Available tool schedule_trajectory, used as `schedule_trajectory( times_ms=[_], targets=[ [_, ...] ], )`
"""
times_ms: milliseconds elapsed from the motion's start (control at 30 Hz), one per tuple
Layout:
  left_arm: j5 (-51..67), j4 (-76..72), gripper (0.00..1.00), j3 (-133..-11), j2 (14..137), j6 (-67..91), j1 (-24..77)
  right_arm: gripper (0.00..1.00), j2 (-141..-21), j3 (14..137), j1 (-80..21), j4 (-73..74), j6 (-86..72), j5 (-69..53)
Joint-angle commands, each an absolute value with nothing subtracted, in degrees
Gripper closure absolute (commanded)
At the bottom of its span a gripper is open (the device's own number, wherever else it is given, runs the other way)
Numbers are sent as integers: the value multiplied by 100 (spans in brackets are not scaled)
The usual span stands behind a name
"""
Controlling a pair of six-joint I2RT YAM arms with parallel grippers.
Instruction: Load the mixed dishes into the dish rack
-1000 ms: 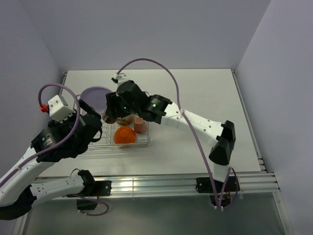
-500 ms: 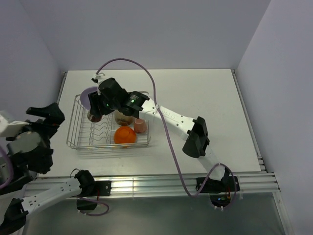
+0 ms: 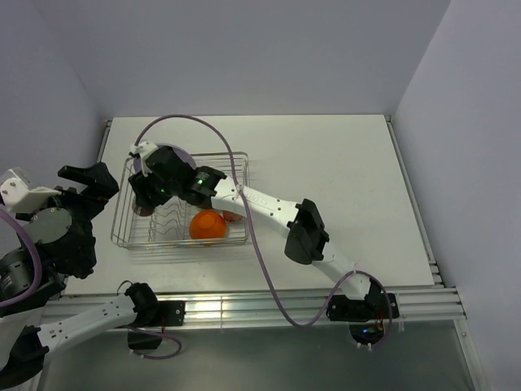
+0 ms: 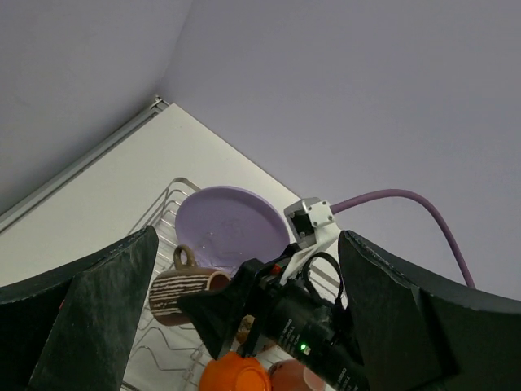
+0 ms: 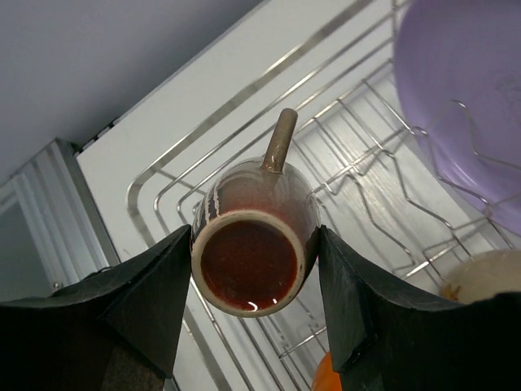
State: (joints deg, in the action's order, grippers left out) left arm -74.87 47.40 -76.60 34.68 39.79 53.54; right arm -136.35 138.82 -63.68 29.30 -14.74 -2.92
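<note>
Right gripper [image 5: 252,273] clamps a glossy, round-mouthed dark cup [image 5: 251,232] over the dish rack [image 3: 163,230].

Desk [image 3: 342,179]: white, walled on three sides.
Rack [image 3: 179,244]: silvery wire, near the left edge.
Orange bowl [image 3: 207,224]: in the rack's near half, toward its right end.
Pink cup [image 3: 234,217]: just right of the bowl, mostly hidden by the arm.
Right gripper [image 3: 151,193]: reaches over the rack's left end, with a dark cup [image 3: 144,208] half hidden beneath it.
Left gripper [image 3: 89,177]: raised beyond the left edge, fingers spread.
Cable [image 3: 203,122]: lilac, looped above the rack.
</note>
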Motion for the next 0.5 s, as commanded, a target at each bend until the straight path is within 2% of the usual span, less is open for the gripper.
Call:
schedule_trajectory(
  times_ms=[0, 467],
  targets=[
    [-7313, 4588, 1, -7585, 3428, 3937, 5335, 100, -13675, 14405, -6626, 2241, -959, -457],
    [-6944, 4746, 1, -7822, 3304, 4052, 5335, 100, -14115, 14493, -6961, 2118, -282, -343]
  ],
)
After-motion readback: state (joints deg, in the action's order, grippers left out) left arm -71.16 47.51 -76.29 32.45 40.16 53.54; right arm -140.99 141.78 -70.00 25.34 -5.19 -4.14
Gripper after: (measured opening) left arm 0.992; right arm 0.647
